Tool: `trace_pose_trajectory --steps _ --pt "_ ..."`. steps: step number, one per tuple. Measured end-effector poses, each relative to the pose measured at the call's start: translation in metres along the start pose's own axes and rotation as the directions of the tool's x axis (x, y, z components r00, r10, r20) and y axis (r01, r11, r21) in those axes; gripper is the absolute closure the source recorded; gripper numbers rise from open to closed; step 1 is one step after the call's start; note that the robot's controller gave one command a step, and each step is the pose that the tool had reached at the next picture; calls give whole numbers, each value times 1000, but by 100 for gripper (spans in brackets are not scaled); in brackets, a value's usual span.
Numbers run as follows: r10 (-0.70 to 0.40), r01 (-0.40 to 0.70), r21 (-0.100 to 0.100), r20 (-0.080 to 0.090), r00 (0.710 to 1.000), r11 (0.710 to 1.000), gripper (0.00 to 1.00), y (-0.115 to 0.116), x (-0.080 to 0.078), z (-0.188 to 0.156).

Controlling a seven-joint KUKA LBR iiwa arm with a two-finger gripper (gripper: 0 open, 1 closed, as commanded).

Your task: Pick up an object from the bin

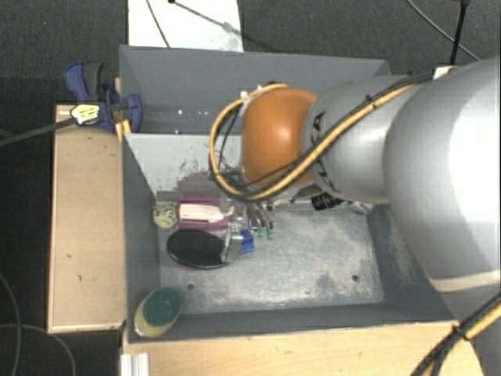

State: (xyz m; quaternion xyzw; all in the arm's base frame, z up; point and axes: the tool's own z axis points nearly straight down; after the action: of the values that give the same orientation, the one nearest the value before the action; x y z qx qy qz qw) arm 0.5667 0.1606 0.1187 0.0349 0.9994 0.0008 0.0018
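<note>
The grey bin (329,265) shows dark speckles; near its left wall sit a black disc (196,249) and a magenta-and-white box (200,210); at its front-left corner, a green-and-yellow sponge (159,310)

Just beside the gripper (254,229), on the view's left, a pink-and-white box (200,210), a black disc (196,251) and a small blue piece (246,244) block the way. To its right and toward the near wall the bin floor (329,261) lies open.

Tool (250,229) mostly behind orange cover (274,143)

The metal bin (313,266) is matt and scuffed; the orange cover (270,135) smooth.
</note>
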Motion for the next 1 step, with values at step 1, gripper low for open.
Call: trace_pose_trajectory --steps 1 --pt "78 -78 -2 8 997 997 0 7 -8 47"
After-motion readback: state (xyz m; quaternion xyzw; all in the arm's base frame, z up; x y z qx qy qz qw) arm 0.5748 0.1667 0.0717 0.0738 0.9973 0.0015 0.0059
